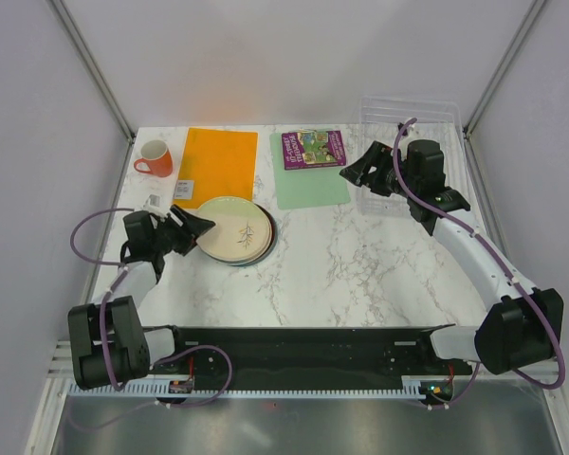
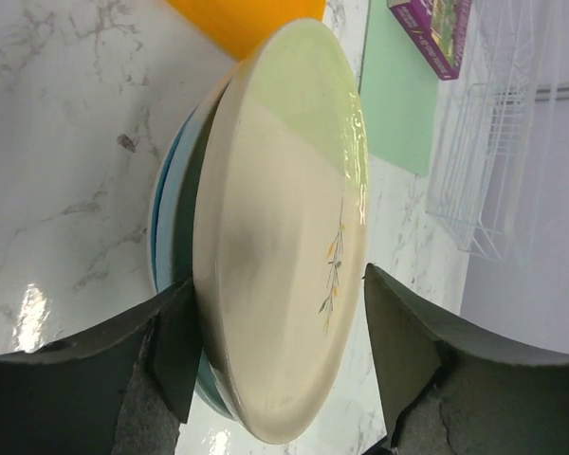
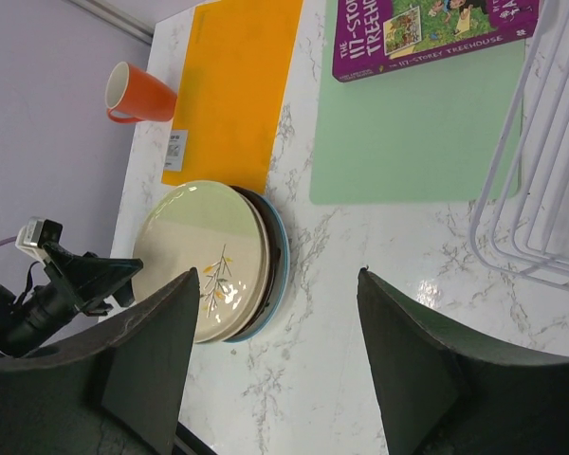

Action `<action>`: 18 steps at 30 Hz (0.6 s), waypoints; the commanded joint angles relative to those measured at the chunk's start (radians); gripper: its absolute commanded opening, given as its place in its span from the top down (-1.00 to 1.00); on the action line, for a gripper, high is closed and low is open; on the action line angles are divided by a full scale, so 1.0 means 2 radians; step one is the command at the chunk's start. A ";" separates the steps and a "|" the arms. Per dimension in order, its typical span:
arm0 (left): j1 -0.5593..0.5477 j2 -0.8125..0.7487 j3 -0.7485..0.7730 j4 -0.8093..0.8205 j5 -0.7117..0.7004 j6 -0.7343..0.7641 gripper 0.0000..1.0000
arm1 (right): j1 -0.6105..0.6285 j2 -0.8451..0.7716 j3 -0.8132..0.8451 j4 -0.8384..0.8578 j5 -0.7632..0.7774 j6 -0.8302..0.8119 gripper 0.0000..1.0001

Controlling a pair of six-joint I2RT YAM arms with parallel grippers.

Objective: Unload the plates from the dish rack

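Observation:
A stack of plates [image 1: 235, 230] lies flat on the marble table at left of centre. The top one is cream and pale green with a leaf sprig [image 2: 294, 218]. A dark-rimmed plate and a blue-rimmed plate [image 3: 277, 248] show beneath it. My left gripper [image 1: 197, 226] is open, and its jaws straddle the near-left rim of the stack [image 2: 277, 284]. The white wire dish rack [image 1: 410, 121] stands at the back right with no plates visible in it. My right gripper [image 1: 357, 173] is open and empty, in the air just left of the rack [image 3: 277, 280].
An orange mug [image 1: 154, 157] stands at the back left. An orange mat [image 1: 218, 166] and a green mat [image 1: 308, 178] lie behind the stack, with a purple book [image 1: 314, 149] on the green mat. Grey walls close in both sides.

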 commanded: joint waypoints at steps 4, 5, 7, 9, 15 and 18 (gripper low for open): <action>-0.013 -0.045 0.076 -0.133 -0.085 0.077 -0.65 | -0.002 0.002 0.004 0.012 -0.002 -0.017 -0.49; -0.018 -0.048 0.096 -0.147 -0.096 0.084 -0.66 | -0.002 0.003 0.007 0.004 0.002 -0.022 -0.49; -0.027 -0.058 0.116 -0.187 -0.121 0.098 -0.67 | -0.002 0.005 0.012 -0.011 0.018 -0.043 -0.49; -0.034 -0.070 0.146 -0.213 -0.135 0.111 -0.91 | -0.002 0.007 0.021 -0.035 0.035 -0.062 -0.49; -0.057 -0.117 0.231 -0.292 -0.177 0.165 -1.00 | -0.002 -0.004 0.030 -0.087 0.123 -0.143 -0.49; -0.077 -0.139 0.267 -0.321 -0.206 0.193 -1.00 | -0.001 -0.014 0.023 -0.101 0.156 -0.170 -0.49</action>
